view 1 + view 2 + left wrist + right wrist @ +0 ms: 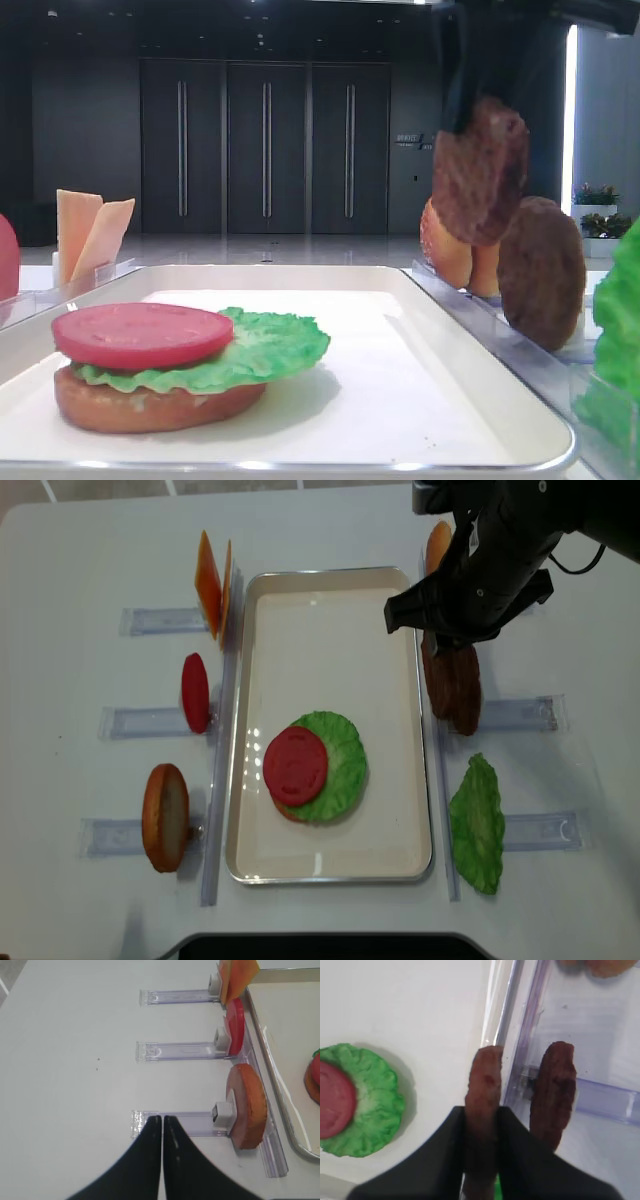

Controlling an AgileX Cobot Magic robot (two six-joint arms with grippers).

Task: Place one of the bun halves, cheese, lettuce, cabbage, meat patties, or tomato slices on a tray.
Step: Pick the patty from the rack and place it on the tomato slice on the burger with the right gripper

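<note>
Left tool (162,1122): fingers pressed together, pinching nothing, parked over bare surface (75,1060). Directly ahead of its tip sits a clear holder (175,1124) with a bun half (247,1107) standing on edge at the far end; tomato slice (235,1026) and cheese (237,975) stand in the holders beyond that.

Tray (330,605) sits between the two tools. On it: flat bun base (150,405), lettuce (265,350), tomato slice (140,333) stacked, well to the left of the right tool.

Right tool (482,1110): fingers clamped on a meat patty (484,1090), gripped edge-on, hanging vertical just off its holder. Second patty (554,1090) stands just to the right of the tool, apart from the held one.

Step in hand, as I read it: carry the patty over to the stack. To do it well: lift clear of the holder wall and tray rim first, then traverse left over the tray. The patty is on edge, so it needs tipping flat before release, or it may roll or knock the tomato off. Release low and centred on the tomato.
</note>
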